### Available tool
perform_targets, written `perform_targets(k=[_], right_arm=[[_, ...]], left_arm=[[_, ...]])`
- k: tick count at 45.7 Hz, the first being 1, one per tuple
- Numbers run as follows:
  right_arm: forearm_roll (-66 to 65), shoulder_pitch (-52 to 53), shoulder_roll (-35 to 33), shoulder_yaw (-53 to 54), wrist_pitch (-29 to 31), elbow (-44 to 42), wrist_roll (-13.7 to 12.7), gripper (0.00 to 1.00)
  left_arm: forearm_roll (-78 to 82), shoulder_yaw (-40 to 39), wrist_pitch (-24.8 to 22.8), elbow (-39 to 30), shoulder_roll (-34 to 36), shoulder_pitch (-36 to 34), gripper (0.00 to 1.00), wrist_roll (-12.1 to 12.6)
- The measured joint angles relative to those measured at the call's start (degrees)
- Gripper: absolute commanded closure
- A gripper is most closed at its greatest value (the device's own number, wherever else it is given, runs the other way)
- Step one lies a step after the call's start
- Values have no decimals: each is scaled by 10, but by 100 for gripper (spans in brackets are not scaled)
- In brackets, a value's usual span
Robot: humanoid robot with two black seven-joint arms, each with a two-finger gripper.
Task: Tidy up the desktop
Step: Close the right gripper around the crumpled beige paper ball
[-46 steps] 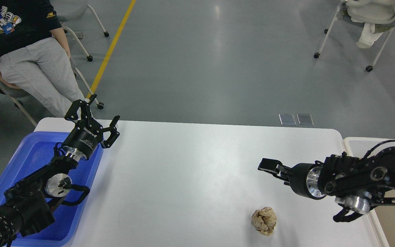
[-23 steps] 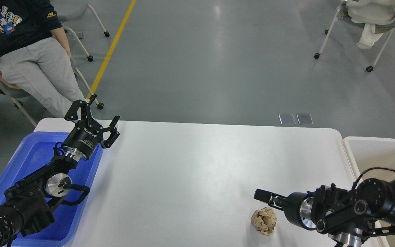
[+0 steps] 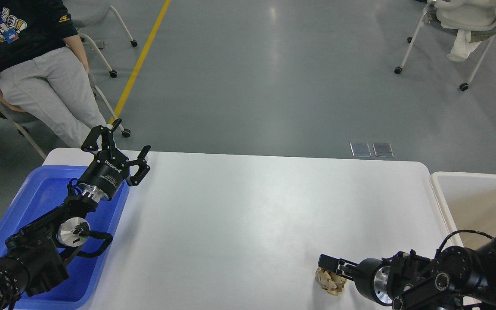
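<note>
**One scrap left on our desktop**

Our desktop (image 3: 239,215) is almost bare: the only loose thing we see on it is a crumpled paper ball (image 3: 329,280), tan and wadded, lying near the front edge on the right side. The rest of the white surface shows nothing to collect, so we judge the tidying to be close to its end, with this one piece left to lift and drop.

Our right gripper (image 3: 326,263) sits low over the ball, its tip overlapping the wad's upper edge. From this angle the fingers appear as one dark block, so we cannot tell whether they are spread, closed, or already pinching paper.

Our left gripper (image 3: 116,142) hangs above the far left corner, over the edge of the blue tray (image 3: 37,193), with its fingers (image 3: 144,153) spread apart and nothing between them. What we can see of the tray's floor is bare.

The cream bin (image 3: 439,202) stands just off the right end of the desktop, and the part in view holds nothing we can make out. We judge it the natural place for the ball, being the nearer container
</note>
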Motion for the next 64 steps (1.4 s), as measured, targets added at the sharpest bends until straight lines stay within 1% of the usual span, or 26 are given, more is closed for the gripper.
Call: perform_targets(k=[29, 31, 35, 39, 41, 43, 48, 51, 55, 56, 58, 61, 63, 64], right_arm=[[-3, -35, 13, 19, -2, -23, 2, 1], [-3, -37, 13, 20, -1, -24, 2, 2], [-3, -41, 14, 21, 0, -27, 2, 8], [-4, -44, 15, 22, 1, -30, 3, 19], [-4, -45, 16, 23, 2, -32, 3, 31], [-4, -46, 17, 24, 3, -34, 3, 39], [-3, -49, 19, 25, 5, -37, 3, 47], [-4, -51, 20, 25, 6, -38, 5, 49], [-7, -53, 22, 26, 7, -39, 5, 56], [-7, -53, 22, 26, 8, -40, 5, 60], [-8, -54, 22, 26, 8, -41, 6, 73], [-9, -56, 23, 26, 10, -43, 6, 86], [-9, -57, 23, 27, 10, -44, 6, 98], [-9, -57, 23, 27, 11, -44, 6, 100]], left_arm=[[0, 0, 0, 0, 0, 0, 0, 0], [0, 0, 0, 0, 0, 0, 0, 0], [0, 0, 0, 0, 0, 0, 0, 0], [0, 0, 0, 0, 0, 0, 0, 0], [0, 0, 0, 0, 0, 0, 0, 0], [0, 0, 0, 0, 0, 0, 0, 0], [0, 0, 0, 0, 0, 0, 0, 0], [0, 0, 0, 0, 0, 0, 0, 0], [0, 0, 0, 0, 0, 0, 0, 0], [0, 0, 0, 0, 0, 0, 0, 0], [0, 0, 0, 0, 0, 0, 0, 0], [0, 0, 0, 0, 0, 0, 0, 0], [0, 0, 0, 0, 0, 0, 0, 0], [0, 0, 0, 0, 0, 0, 0, 0]])
